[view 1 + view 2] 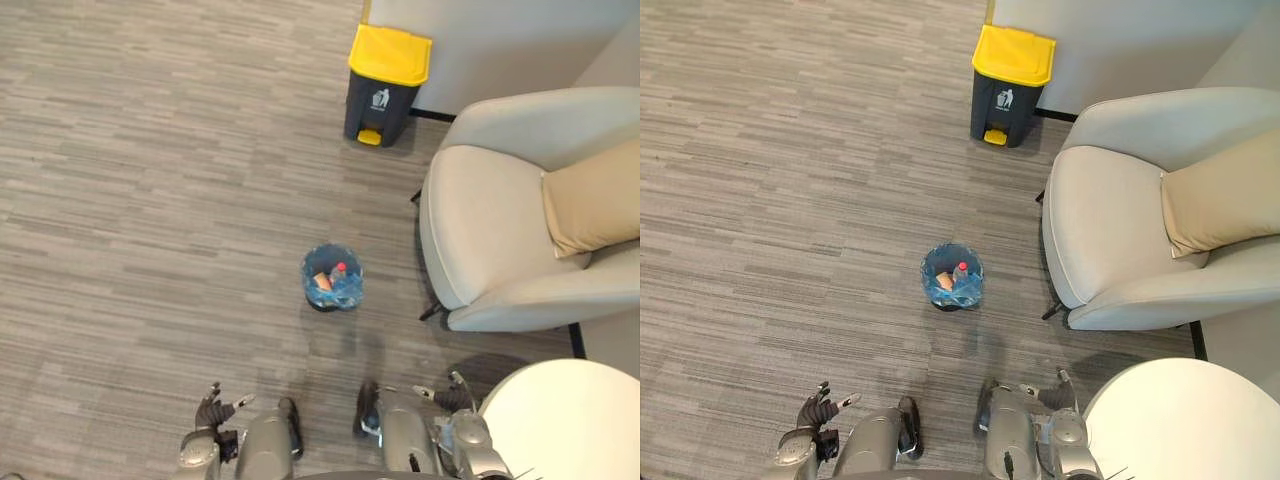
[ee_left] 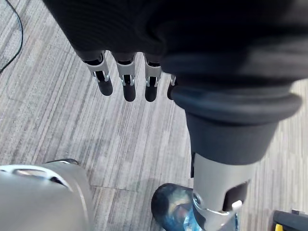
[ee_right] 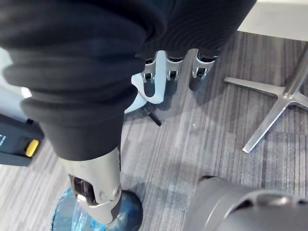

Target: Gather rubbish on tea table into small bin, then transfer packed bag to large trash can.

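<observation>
The small bin (image 1: 332,277), lined with a blue bag, stands on the carpet in front of me; an orange item and a red-capped bottle lie inside it. The large dark trash can (image 1: 388,85) with a yellow lid stands farther off, against the wall. The round white tea table (image 1: 560,420) is at my lower right. My left hand (image 1: 215,408) hangs low at the lower left, fingers (image 2: 125,82) straight and holding nothing. My right hand (image 1: 455,392) hangs beside the table's edge, its fingers (image 3: 168,72) straight and empty too. Both hands are well short of the small bin (image 2: 171,207).
A pale armchair (image 1: 500,230) with a tan cushion (image 1: 595,200) stands to the right of the small bin. The table's metal cross base (image 3: 279,101) rests on the carpet near my right hand. Open carpet stretches to the left and toward the large can.
</observation>
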{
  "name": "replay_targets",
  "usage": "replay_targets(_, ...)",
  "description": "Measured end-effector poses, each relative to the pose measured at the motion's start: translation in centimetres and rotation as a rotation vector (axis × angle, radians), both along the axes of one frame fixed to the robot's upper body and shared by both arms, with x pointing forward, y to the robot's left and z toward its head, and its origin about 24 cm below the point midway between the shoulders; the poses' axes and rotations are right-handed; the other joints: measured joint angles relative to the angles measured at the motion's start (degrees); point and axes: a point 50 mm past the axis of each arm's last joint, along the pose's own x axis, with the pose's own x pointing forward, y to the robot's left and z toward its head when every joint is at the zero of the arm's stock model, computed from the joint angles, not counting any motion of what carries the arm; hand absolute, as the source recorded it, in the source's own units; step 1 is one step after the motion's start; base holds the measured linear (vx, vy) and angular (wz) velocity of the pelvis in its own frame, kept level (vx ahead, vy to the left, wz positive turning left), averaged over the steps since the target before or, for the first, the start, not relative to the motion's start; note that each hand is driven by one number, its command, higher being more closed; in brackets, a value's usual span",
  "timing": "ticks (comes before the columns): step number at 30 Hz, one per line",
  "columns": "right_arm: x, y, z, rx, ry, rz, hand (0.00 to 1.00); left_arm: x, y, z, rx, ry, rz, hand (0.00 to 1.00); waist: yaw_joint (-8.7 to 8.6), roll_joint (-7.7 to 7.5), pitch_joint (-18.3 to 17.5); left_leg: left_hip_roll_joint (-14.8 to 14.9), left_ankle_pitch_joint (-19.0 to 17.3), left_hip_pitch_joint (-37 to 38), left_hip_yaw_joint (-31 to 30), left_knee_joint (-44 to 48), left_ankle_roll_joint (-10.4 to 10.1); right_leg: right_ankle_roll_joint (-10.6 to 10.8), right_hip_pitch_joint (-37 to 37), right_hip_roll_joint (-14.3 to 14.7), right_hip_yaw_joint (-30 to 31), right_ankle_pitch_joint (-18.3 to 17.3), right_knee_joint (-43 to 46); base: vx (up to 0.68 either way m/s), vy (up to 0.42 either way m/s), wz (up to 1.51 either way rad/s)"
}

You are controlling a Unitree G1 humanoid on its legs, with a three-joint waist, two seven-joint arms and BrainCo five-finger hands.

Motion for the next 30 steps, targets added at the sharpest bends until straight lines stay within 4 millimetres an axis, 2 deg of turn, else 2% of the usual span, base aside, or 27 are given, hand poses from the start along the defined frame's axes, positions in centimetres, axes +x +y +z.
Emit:
replay_targets(1,-0.1,-0.1,0.0,-0.003,0.0,0.001,0.0,0.0,0.0,0.0,0.0,0.001,-0.002,0.0,-0.19,0.02,0.0,0.0,-0.8,0.2,-0.9,0.8,-0.8,-1.1,0.0,0.2,0.7,1.1,0.6,0.34,-0.205,0.88)
replay_targets(2,-0.3,-0.4,0.1,-0.019,0.002,0.009,0.0,0.0,-0.2,0.0,-0.002,-0.001,-0.004,0.0,-0.18,0.21,-0.2,0.4,-2.2,0.4,-2.6,2.4,-2.0,-3.5,0.0,0.4,0.3,3.3,3.7,0.46,-0.315,0.64)
replay_targets(4,0.4,-0.8,0.8,-0.057,-0.029,0.046,0.0,-0.2,-0.5,-0.1,-0.01,0.002,-0.002,0.0,0.18,1.89,0.2,2.6,-2.5,0.2,-3.8,4.3,-4.0,-5.6,-0.4,1.4,-1.7,0.1,8.3,0.43,-0.294,0.42)
replay_targets(6,1.6,-0.6,1.8,-0.092,-0.077,0.095,0.0,-0.3,-0.7,-0.2,-0.016,0.007,0.0,0.0,0.02,2.7,0.7,4.8,-0.9,-2.4,-3.8,9.8,-6.5,-7.2,0.0,2.3,-3.0,-1.1,9.1,0.36,-0.231,0.07)
replay_targets(7,2.7,-0.4,2.8,-0.125,-0.13,0.144,0.0,-0.2,-1.3,-0.3,-0.033,0.005,0.002,0.0,1.08,3.14,0.8,7.8,1.2,-6.3,-3.5,19.6,-7.0,-8.8,2.3,4.0,-3.2,-2.1,8.4,0.39,-0.239,-0.1)
replay_targets(9,3.5,-0.2,3.6,-0.154,-0.171,0.17,0.0,0.7,-1.8,0.0,-0.046,-0.028,-0.01,0.0,1.41,2.43,1.3,8.9,0.5,-8.2,-2.5,22.7,-6.2,-9.1,5.6,3.9,-3.4,-2.2,7.0,0.33,-0.157,0.04)
replay_targets(11,3.9,-0.7,4.2,-0.214,-0.192,0.185,0.0,2.1,-2.2,0.6,-0.049,-0.071,-0.027,0.0,1.48,1.74,1.6,8.9,0.5,-10.3,-1.5,19.6,-5.9,-9.1,7.3,2.9,-3.6,-2.2,5.4,0.24,-0.078,0.11)
replay_targets(12,4.5,-0.9,4.6,-0.251,-0.204,0.204,0.0,2.7,-2.2,1.0,-0.043,-0.097,-0.031,0.0,1.48,1.59,1.8,9.0,0.7,-11.4,-0.6,14.3,-5.8,-9.0,7.2,2.3,-3.9,-2.3,4.7,0.16,0.022,-0.15)
replay_targets(13,5.0,-0.9,4.8,-0.278,-0.21,0.236,0.0,3.0,-2.2,1.1,-0.042,-0.106,-0.032,0.0,1.52,2.31,2.0,9.2,3.0,-11.0,-0.2,6.7,-6.6,-7.9,6.9,2.4,-4.1,-2.9,4.6,0.11,0.066,-0.2)
replay_targets(14,5.0,-1.0,4.9,-0.285,-0.211,0.243,0.0,3.0,-2.3,1.1,-0.043,-0.105,-0.032,0.0,1.51,2.95,2.0,9.4,5.6,-11.0,-0.2,4.3,-6.5,-7.2,6.7,2.8,-4.1,-3.4,4.9,0.13,0.16,-0.33)
replay_targets(15,5.1,-1.5,5.2,-0.316,-0.212,0.257,0.0,2.9,-2.6,1.0,-0.051,-0.102,-0.029,0.0,1.58,5.0,2.0,10.2,13.3,-11.1,-1.2,0.9,-6.5,-6.3,5.9,4.1,-3.8,-4.0,6.3,0.08,0.186,-0.29)
replay_targets(16,5.3,-1.4,5.3,-0.335,-0.214,0.274,0.0,3.0,-2.5,1.0,-0.046,-0.103,-0.028,0.0,1.56,5.08,2.3,10.3,10.9,-11.1,-1.0,0.8,-7.1,-5.4,5.2,3.9,-3.4,-5.0,7.6,0.09,0.253,-0.15)
replay_targets(17,5.9,-0.7,5.5,-0.329,-0.235,0.284,0.0,3.7,-2.0,1.4,-0.025,-0.121,-0.028,0.0,1.39,3.27,3.2,8.5,10.8,-11.7,-0.9,1.0,-6.7,-4.5,3.2,1.7,-2.8,-5.9,10.2,0.05,0.213,0.09)
replay_targets(18,6.4,0.0,5.7,-0.345,-0.247,0.312,0.0,4.2,-1.8,1.7,-0.013,-0.136,-0.033,0.0,1.53,2.41,3.8,7.2,10.7,-12.9,-0.8,1.4,-6.5,-4.3,1.6,0.3,-2.2,-6.0,11.4,0.04,0.187,0.17)
replay_targets(20,7.6,1.5,6.3,-0.363,-0.282,0.376,0.0,4.4,-1.5,1.9,0.001,-0.141,-0.036,0.0,2.1,2.27,4.9,6.4,9.9,-14.4,-0.1,3.3,-5.2,-4.2,0.1,-0.6,-1.4,-6.0,12.5,-0.01,0.157,-0.01)
replay_targets(22,9.4,2.8,7.6,-0.385,-0.341,0.431,0.0,4.8,-1.1,2.2,0.025,-0.156,-0.026,0.0,3.0,2.84,5.9,6.1,9.1,-16.2,0.7,5.1,-3.9,-3.6,-1.6,-1.1,-0.4,-5.7,13.1,-0.09,0.165,-0.11)
replay_targets(24,12.4,3.7,10.4,-0.419,-0.456,0.449,0.0,5.8,-0.5,3.0,0.055,-0.192,-0.023,0.0,3.3,3.53,7.4,5.8,8.3,-20.1,0.7,7.9,-2.8,-2.3,-5.0,-1.8,0.3,-5.7,14.6,-0.16,0.124,-0.03)
replay_targets(26,14.0,4.1,12.3,-0.448,-0.526,0.458,0.0,6.6,-0.2,3.5,0.068,-0.218,-0.015,0.0,3.45,3.75,8.3,5.8,7.8,-23.2,0.8,9.9,-2.1,-1.9,-8.1,-1.9,1.4,-5.6,16.3,-0.21,0.084,-0.09)
replay_targets(27,15.0,4.2,13.6,-0.478,-0.57,0.461,0.0,7.3,-0.3,4.0,0.07,-0.239,-0.015,0.0,3.47,4.16,8.6,5.9,7.6,-26.2,0.8,11.3,-1.8,-1.3,-11.1,-2.0,1.9,-5.2,17.3,-0.18,0.065,-0.14)
replay_targets(29,15.9,4.2,14.9,-0.522,-0.608,0.471,0.0,8.3,-0.4,4.6,0.067,-0.273,-0.004,0.0,3.5,4.46,9.0,5.9,7.4,-29.5,0.9,12.4,-2.0,-0.9,-14.5,-2.0,2.7,-4.7,18.2,-0.13,0.053,-0.13)
replay_targets(30,16.8,4.3,16.2,-0.572,-0.641,0.487,0.0,9.4,-0.6,5.4,0.058,-0.315,0.003,0.0,3.59,4.93,9.3,6.2,7.4,-33.2,1.0,13.8,-2.0,-0.9,-18.2,-2.0,3.0,-4.1,19.2,-0.14,0.047,-0.13)
